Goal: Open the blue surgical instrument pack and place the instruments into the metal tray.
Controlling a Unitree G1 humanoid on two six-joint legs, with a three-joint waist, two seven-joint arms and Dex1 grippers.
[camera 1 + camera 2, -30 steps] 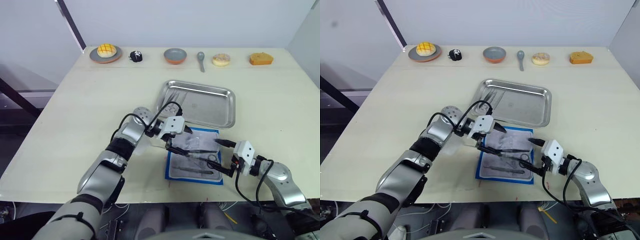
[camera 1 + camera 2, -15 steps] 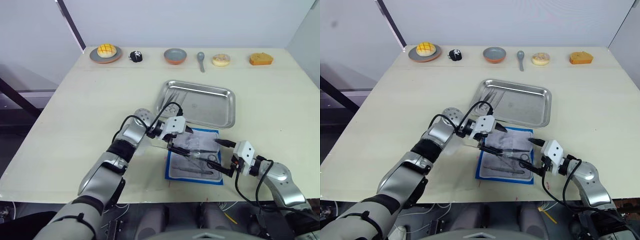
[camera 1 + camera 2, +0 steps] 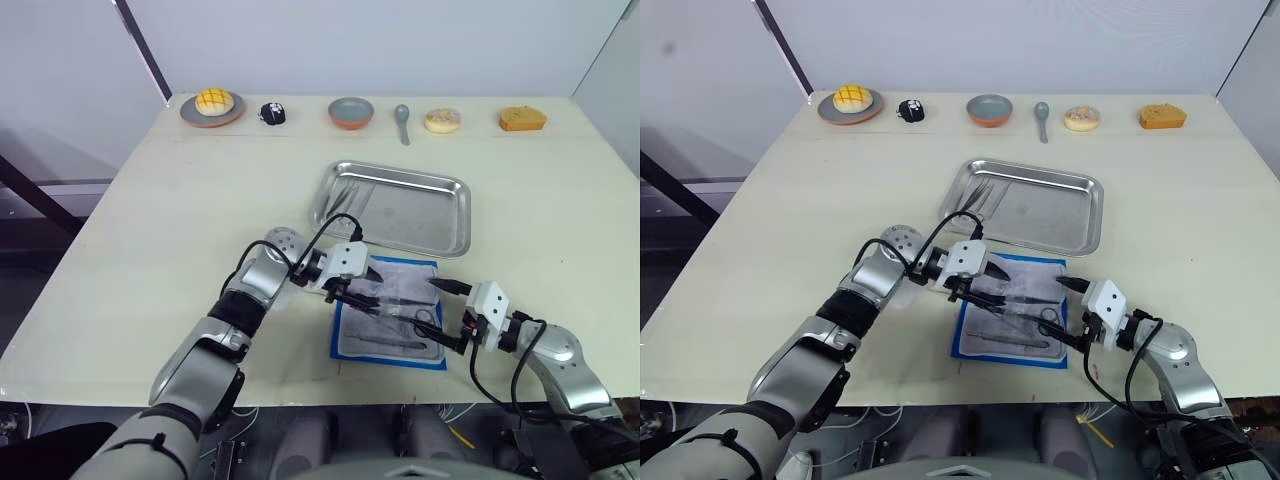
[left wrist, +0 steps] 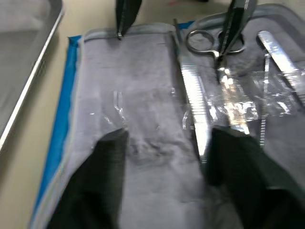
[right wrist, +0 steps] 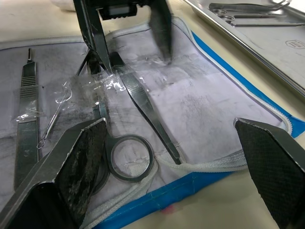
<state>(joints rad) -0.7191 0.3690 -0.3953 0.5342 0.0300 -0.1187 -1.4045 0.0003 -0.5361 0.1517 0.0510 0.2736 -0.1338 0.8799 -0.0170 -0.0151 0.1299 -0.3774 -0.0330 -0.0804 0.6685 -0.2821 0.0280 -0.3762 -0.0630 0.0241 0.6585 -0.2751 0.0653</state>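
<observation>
**A:** Nearest the robot, what does the figure show?

**B:** The right gripper (image 3: 448, 315) at the near right edge of the blue surgical instrument pack (image 3: 390, 311), its fingers spread wide and holding nothing. The pack lies unfolded on the table (image 3: 150, 220), grey lining up, just near of the metal tray (image 3: 392, 207).

**A:** And the left gripper (image 3: 358, 284)?

**B:** It reaches in over the far left part of the pack, fingers parted, tips down at the lining beside the ring-handled instruments (image 5: 126, 152). Whether a tip already touches a tool is hard to tell, but nothing appears grasped.

**A:** How far along is the task?

**B:** The opening is done. At least one slim tool (image 5: 243, 6) already lies at the tray's far left; several more remain in the pack's clear pockets, so most of the transfer is judged still to come.

**A:** Anything in the way?

**B:** The clear pocket film over the instruments may hinder pulling them free. Along the far edge, well apart, sit a bun on a plate (image 3: 212, 103), a small dark object (image 3: 271, 112), a grey bowl (image 3: 351, 111), a spoon (image 3: 401, 118), a doughnut (image 3: 442, 119) and a cake slice (image 3: 523, 117).
</observation>
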